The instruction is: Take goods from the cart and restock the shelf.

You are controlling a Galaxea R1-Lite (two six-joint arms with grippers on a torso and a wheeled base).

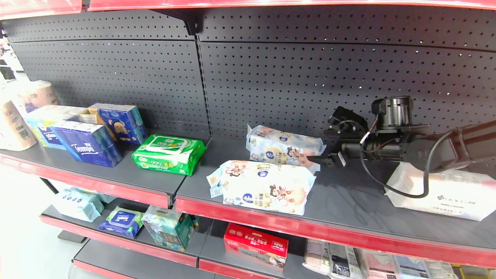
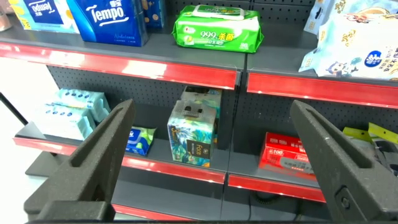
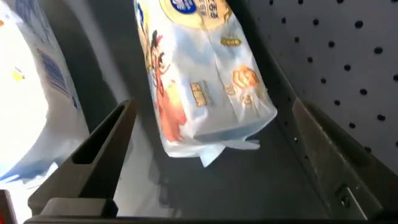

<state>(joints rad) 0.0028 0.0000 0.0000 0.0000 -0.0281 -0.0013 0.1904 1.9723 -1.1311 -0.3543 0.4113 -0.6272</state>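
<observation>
Two cartoon-printed tissue packs lie on the dark shelf [image 1: 348,205]. One is at the back [image 1: 285,147] and one is nearer the red front edge [image 1: 267,186]. My right gripper [image 1: 323,159] reaches over the shelf to the right end of the back pack. In the right wrist view that gripper [image 3: 211,109] is open, and the end of the back pack [image 3: 199,68] lies flat between its spread fingers without touching them. The front pack [image 3: 25,93] shows off to the side. My left gripper [image 2: 211,106] hangs open and holds nothing, in front of the lower shelves.
A white tissue pack [image 1: 449,193] lies under my right arm. A green wipes pack [image 1: 169,154], blue tissue packs [image 1: 87,141] and paper rolls [image 1: 15,116] fill the shelf's left. Lower shelves hold a red box [image 2: 289,152] and a green box [image 2: 194,134].
</observation>
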